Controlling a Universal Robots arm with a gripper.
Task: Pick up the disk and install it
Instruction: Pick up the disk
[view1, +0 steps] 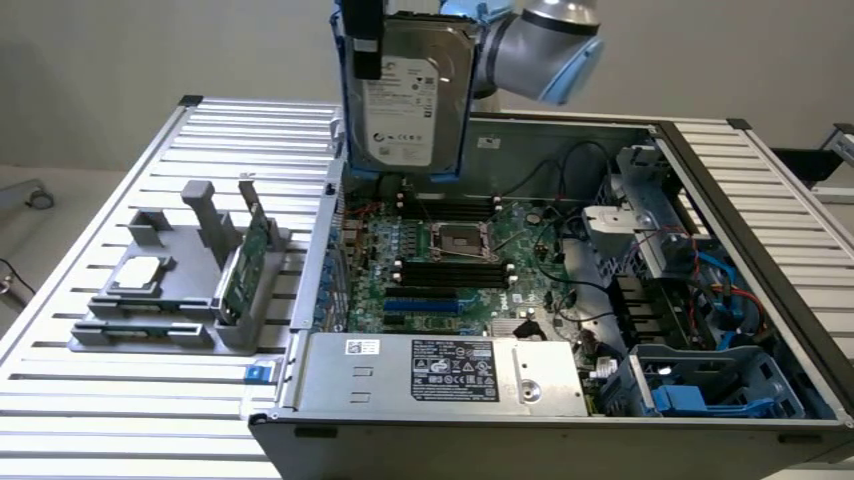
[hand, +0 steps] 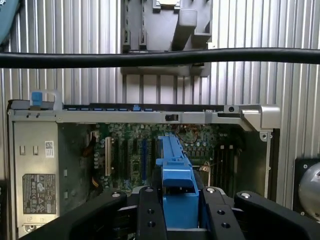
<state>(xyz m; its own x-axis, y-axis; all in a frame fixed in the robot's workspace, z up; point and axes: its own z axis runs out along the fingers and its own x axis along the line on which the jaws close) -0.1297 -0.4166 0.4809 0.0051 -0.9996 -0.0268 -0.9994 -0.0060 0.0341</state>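
Wrist view, nearest first: a black cable (hand: 160, 57) crosses close in front of the camera. The tool (hand: 178, 212) is clamped on the disk (hand: 176, 170), with its black fingers (hand: 150, 210) pressed against either side of the disk's blue rail, so the disk juts edge-on straight out from the tool. Beyond the disk's end lies the open computer case (hand: 260, 117). The green motherboard (hand: 125, 150) is right under the disk and the grey power supply (hand: 35, 165) is off to one side. Past the case wall, a grey holder (hand: 165, 30) sits on the ribbed metal desk (hand: 250, 80). Exterior view has the disk held upright by its upper end above the open case, label facing the camera, touching nothing below. The processor socket (view1: 461, 240) lies on the motherboard, lower than the tool. On the holder, well apart from the tool toward the exterior view's left, are a small silver chip (view1: 140, 272) and a green card (view1: 240, 270) standing on edge
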